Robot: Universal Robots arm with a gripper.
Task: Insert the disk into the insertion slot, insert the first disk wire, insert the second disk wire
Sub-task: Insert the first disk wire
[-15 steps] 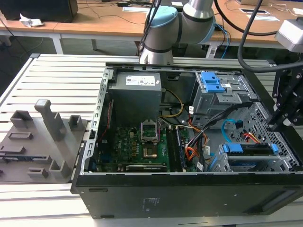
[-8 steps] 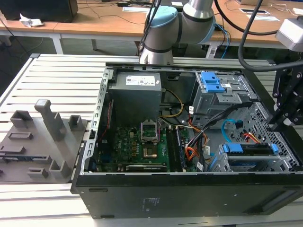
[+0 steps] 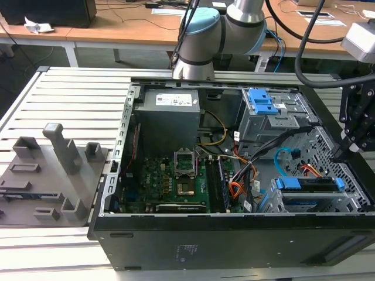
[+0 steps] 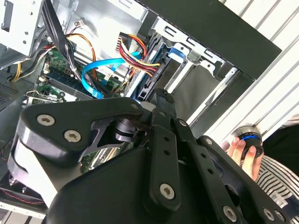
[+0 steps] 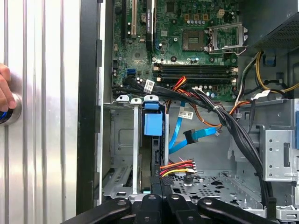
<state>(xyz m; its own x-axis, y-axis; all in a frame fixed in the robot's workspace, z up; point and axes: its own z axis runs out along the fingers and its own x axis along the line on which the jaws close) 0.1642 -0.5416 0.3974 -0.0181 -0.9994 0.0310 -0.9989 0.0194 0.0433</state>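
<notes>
An open black computer case (image 3: 234, 246) lies on a slatted metal table (image 3: 70, 88), with the grey-and-blue robot arm (image 3: 234, 23) reaching over its far edge. In the case's near corner, on the exterior view's right, the slot (image 3: 354, 193), a bay of perforated grey sheet metal, holds the disk (image 3: 310, 185). The disk stands on edge, a dark slab framed in bright blue plastic. The black gripper (image 4: 160, 99) hangs over that corner; it is clenched. The light blue cable (image 5: 176, 133) loops just beside the disk. The thin orange-red wires (image 5: 177, 164) reach the disk's end. A person's hand (image 4: 240, 151) rests on a knob (image 4: 247, 137) on the table.
</notes>
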